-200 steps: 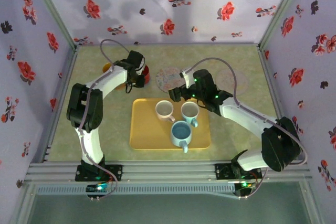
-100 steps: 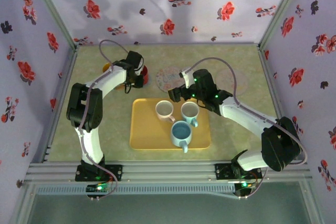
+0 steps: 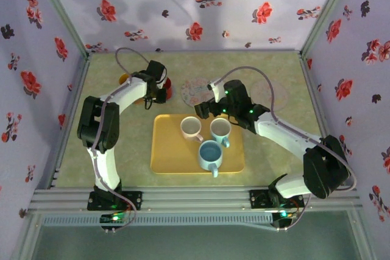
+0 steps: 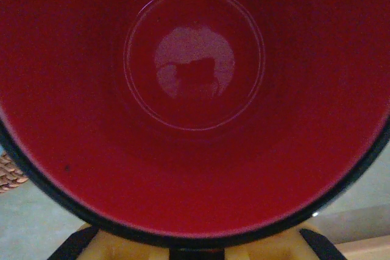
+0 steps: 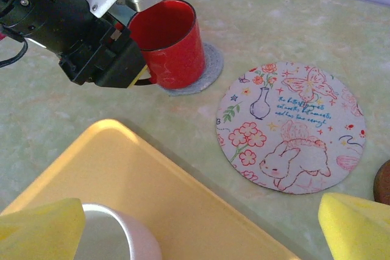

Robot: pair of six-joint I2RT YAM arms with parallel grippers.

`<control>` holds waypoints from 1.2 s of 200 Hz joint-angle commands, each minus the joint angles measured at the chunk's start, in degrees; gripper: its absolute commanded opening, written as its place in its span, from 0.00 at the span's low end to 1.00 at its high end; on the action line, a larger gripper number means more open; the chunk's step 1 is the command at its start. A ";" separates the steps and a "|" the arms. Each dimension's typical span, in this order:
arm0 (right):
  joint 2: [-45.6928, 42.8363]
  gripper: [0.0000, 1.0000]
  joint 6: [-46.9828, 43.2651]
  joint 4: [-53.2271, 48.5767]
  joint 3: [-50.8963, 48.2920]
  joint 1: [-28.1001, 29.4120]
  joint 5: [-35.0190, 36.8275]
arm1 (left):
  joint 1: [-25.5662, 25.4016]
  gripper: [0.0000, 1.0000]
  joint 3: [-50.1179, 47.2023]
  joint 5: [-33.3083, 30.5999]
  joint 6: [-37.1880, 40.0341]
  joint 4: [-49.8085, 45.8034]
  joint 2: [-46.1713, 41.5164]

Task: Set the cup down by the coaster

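Right wrist view: left pincer (image 5: 141, 76) pinches the cup (image 5: 167, 44) by its handle. The cup seemingly sits off-centre on the grey coaster (image 5: 210, 68), at 10 o'clock from the floral mat (image 5: 292, 126). Right pincer (image 5: 196, 229) hangs spread above the tray (image 5: 152, 181). On release, a snagging finger could tip the cup.

I see the tray (image 3: 167, 158) by the near edge of the tabletop (image 3: 125, 144), carrying three cups (image 3: 210, 152). Behind it, a cup (image 5: 169, 44) stands on a coaster (image 5: 211, 66), with a round mat (image 5: 291, 127) just to its right.
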 commanded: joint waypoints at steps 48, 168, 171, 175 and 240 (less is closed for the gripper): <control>0.41 0.99 -0.40 -1.26 1.63 -0.44 -2.07 | 0.40 0.12 1.62 0.04 -0.13 4.57 0.59; 1.44 0.99 -0.65 -2.53 2.50 -0.46 -1.61 | 0.42 0.45 -0.05 0.05 -0.36 3.83 1.92; 1.41 0.99 -0.73 -2.62 2.51 -0.45 -1.62 | 0.45 0.46 -0.02 0.04 -0.38 3.72 1.90; 1.35 0.99 -0.79 -2.73 2.51 -0.44 -1.67 | 0.40 0.47 -0.01 0.03 -0.40 3.74 1.77; -0.84 0.99 -3.24 -7.71 3.54 -0.44 -1.44 | 0.38 0.62 -0.37 0.17 -1.73 3.25 -1.37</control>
